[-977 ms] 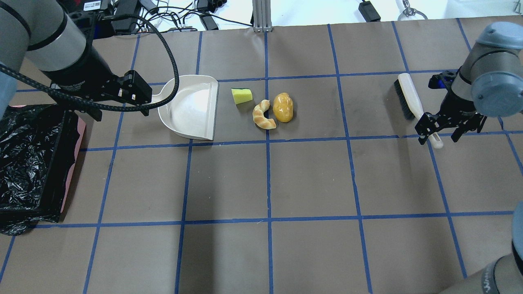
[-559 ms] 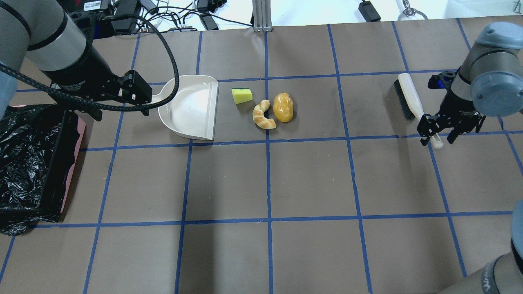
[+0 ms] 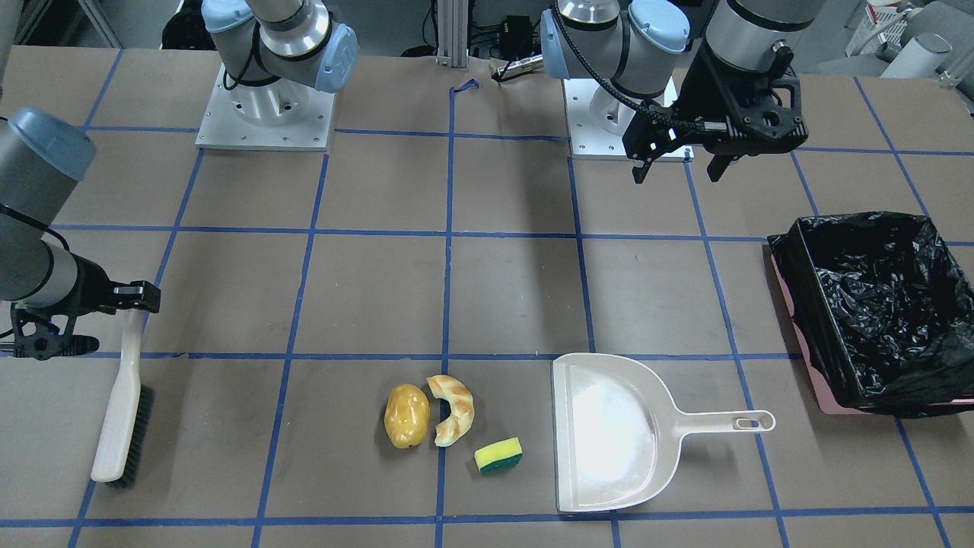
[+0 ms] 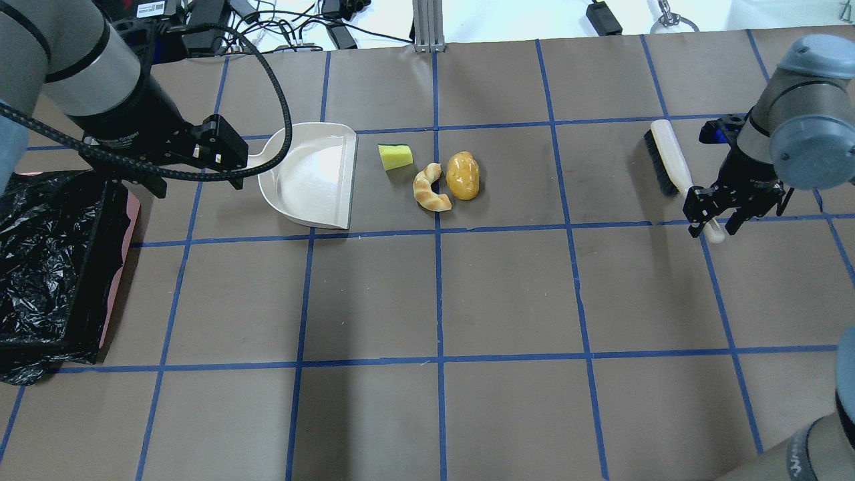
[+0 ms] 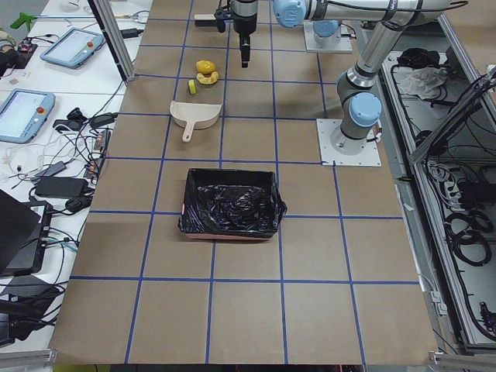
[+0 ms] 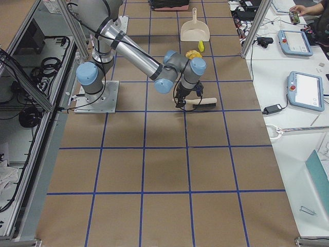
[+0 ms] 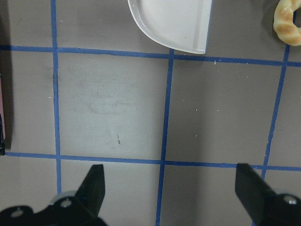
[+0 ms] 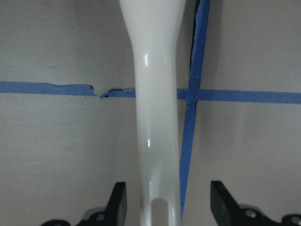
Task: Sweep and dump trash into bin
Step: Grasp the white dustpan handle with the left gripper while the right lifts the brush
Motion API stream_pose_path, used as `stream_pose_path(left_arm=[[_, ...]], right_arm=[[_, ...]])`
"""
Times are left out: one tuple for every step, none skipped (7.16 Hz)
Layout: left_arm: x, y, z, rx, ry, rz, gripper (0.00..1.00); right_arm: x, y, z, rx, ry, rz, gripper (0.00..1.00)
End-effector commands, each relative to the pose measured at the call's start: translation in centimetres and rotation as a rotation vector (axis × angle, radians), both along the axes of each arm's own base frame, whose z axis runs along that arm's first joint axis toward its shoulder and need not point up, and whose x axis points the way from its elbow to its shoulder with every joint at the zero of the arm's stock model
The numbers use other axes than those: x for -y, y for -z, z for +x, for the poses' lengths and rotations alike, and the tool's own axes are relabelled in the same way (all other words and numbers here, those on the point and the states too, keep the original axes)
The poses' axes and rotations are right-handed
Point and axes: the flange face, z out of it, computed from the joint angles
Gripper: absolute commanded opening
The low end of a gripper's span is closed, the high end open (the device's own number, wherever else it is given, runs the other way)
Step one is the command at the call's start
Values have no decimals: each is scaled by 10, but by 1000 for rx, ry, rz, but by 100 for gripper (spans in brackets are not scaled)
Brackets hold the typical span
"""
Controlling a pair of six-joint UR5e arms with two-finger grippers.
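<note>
The trash lies in a cluster: a yellow sponge (image 4: 395,157), a croissant (image 4: 429,188) and a potato (image 4: 463,176), just right of the beige dustpan (image 4: 310,177). The black-lined pink bin (image 4: 130,214) stands at the left edge. My left gripper (image 4: 220,157) is open and empty, held high over bare table between the bin and the dustpan; its wrist view shows the fingers wide apart (image 7: 170,176). My right gripper (image 4: 713,227) is open, low over the table. Its fingers straddle the handle of the white brush (image 4: 668,160) with gaps on both sides (image 8: 168,202).
Brown paper with a blue tape grid covers the table (image 4: 507,294). Cables and power bricks (image 4: 267,20) lie beyond its far edge. The two arm bases (image 3: 266,114) stand at the robot's side.
My right gripper has shifted slightly and come down around the brush handle's end, its fingers looking closer together. The left arm, dustpan and trash have not moved.
</note>
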Motion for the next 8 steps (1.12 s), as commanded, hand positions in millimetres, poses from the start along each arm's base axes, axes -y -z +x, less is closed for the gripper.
stream_pose_path(left_arm=[[16, 17, 11, -5, 85, 22, 100], [33, 21, 28, 3, 163, -21, 100], [48, 33, 54, 7, 263, -19, 100], [65, 47, 78, 19, 403, -29, 100], [83, 66, 99, 32, 609, -34, 100], [102, 83, 119, 71, 846, -38, 100], [121, 105, 126, 99, 1063, -51, 100], [138, 122, 131, 132, 1235, -66, 100]], right_arm=[[-1, 1, 1, 5, 0, 10, 56], [-1, 2, 1, 6, 0, 13, 28], [-1, 1, 1, 5, 0, 10, 4], [0, 0, 2, 4, -3, 9, 0], [0, -1, 2, 6, -7, 7, 0], [0, -4, 4, 13, -9, -2, 0], [4, -11, 6, 18, -14, -21, 0], [14, -24, 17, 14, -39, -47, 0]])
